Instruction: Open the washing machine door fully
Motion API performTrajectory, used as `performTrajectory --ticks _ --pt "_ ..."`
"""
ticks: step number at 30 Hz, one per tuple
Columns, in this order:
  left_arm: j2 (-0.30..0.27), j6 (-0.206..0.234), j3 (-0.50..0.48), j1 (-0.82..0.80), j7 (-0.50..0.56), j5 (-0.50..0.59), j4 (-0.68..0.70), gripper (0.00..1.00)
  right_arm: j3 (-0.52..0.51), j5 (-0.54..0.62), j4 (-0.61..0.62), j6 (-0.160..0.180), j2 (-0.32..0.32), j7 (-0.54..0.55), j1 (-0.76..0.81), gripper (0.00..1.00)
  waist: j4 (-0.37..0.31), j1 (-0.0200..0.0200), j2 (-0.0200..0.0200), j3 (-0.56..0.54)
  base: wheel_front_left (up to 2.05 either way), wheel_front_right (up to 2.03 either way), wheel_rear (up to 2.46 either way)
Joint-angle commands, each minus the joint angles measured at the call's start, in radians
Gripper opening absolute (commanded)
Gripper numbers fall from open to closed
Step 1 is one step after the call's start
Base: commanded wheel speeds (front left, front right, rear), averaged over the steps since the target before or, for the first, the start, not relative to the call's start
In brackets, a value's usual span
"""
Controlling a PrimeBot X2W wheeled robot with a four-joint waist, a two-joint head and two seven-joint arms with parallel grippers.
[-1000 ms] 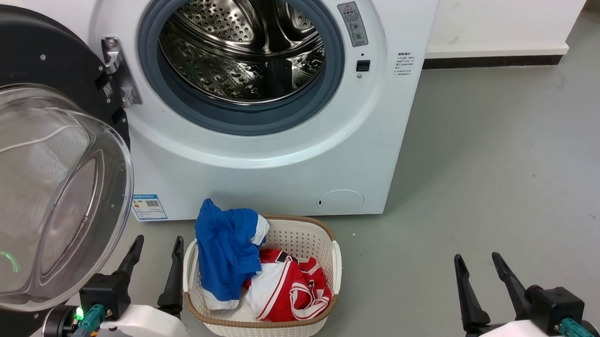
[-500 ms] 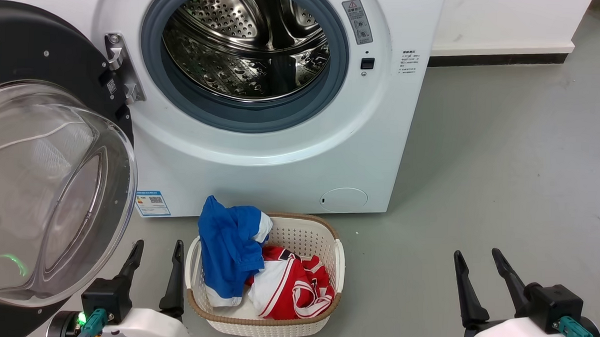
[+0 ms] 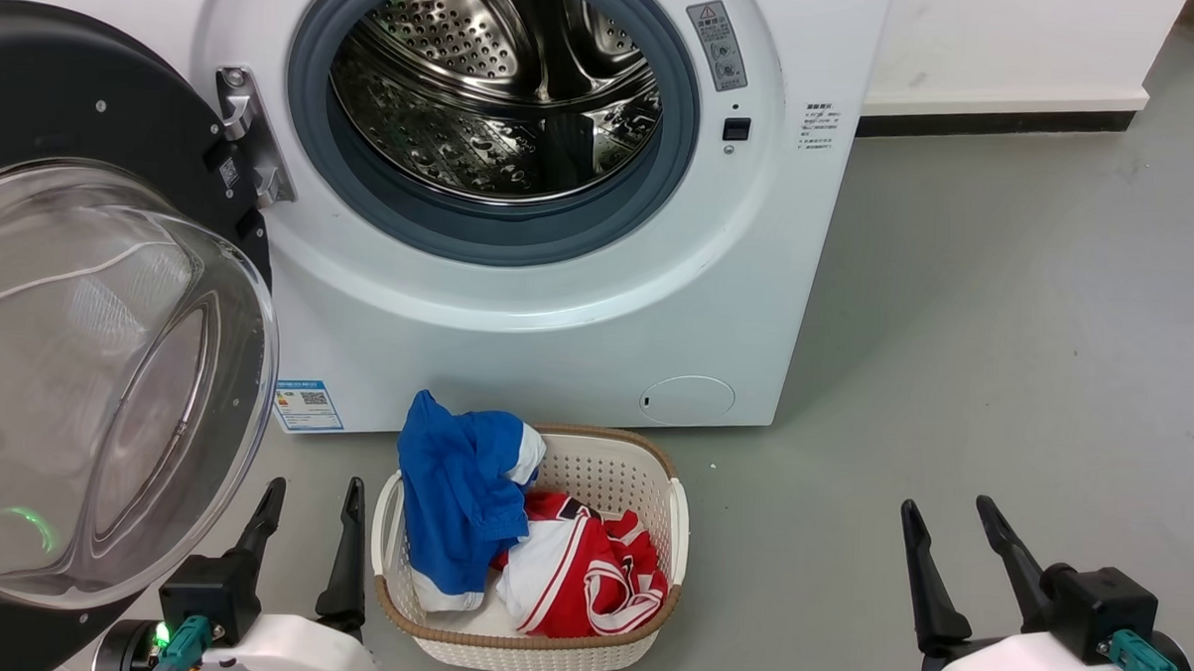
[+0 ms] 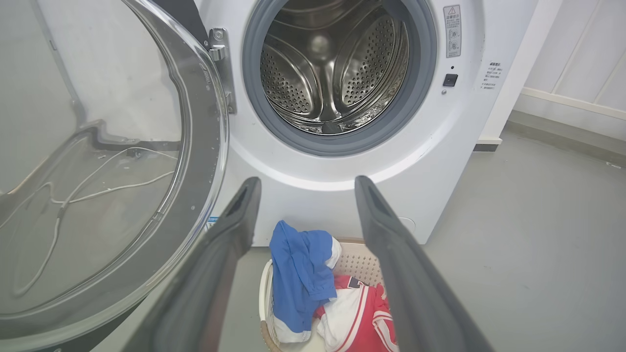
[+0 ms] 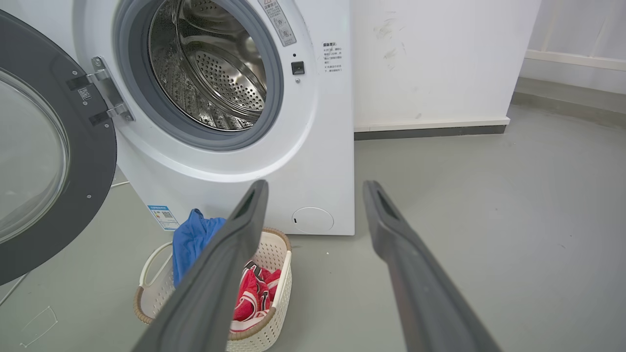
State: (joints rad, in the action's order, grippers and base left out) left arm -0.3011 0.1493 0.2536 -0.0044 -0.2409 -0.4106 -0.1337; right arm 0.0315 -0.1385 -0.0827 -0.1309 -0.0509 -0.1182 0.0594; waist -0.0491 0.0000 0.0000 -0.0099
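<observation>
Left gripper, head view: low left, fingers apart, holding nothing, just beside the laundry basket. Right gripper is low right, fingers likewise apart and empty over bare floor.

The washing machine door hangs on its hinge at the left of the drum opening. It is swung wide. Its inner face and bulging glass bowl are turned toward the robot. The disc is round, so it has no long axis. It stands upright, with its free edge out of frame at left. A blue garment drapes over the basket rim and a red-and-white one lies inside.

Left wrist view: left gripper spread, framing the washer front. The door sits at left, close by, and cables on the floor are visible through the glass. The hinge is beside the grey seal.

Right wrist view: right gripper spread. The door is at far left, black rim facing the camera, well apart from the fingers. The basket is partly behind the left finger.

Against half a second ago, the whole head picture has slid slightly rightward, which is camera movement. The door's angle to the washer and both grippers' spread are unchanged.
</observation>
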Motion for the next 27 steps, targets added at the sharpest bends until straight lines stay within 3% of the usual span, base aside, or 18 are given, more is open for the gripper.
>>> performTrajectory --ticks 1,9,10,27 --pt "0.004 -0.003 -0.003 -0.012 -0.007 -0.004 -0.004 1.0 0.002 -0.001 -0.003 0.0 0.002 -0.004 -0.015 1.0 0.0 0.0 0.0 0.001 0.0 0.0 0.0" --pt "0.01 -0.016 -0.005 -0.002 -0.015 -0.015 -0.011 1.0 0.003 -0.011 -0.011 0.0 0.002 -0.005 -0.013 1.0 0.002 0.0 0.0 0.005 0.0 0.0 0.0" --pt "0.01 -0.018 -0.002 -0.002 -0.008 -0.016 -0.011 0.0 0.003 -0.009 -0.015 0.0 0.0 -0.005 0.001 0.0 0.002 0.0 0.0 0.004 0.0 0.0 0.0" --pt "0.06 -0.072 -0.073 -0.021 0.064 -0.266 -0.041 0.0 -0.006 -0.333 -0.05 0.0 -0.016 0.027 -0.029 0.0 0.008 0.0 0.0 0.006 0.0 0.0 0.0"
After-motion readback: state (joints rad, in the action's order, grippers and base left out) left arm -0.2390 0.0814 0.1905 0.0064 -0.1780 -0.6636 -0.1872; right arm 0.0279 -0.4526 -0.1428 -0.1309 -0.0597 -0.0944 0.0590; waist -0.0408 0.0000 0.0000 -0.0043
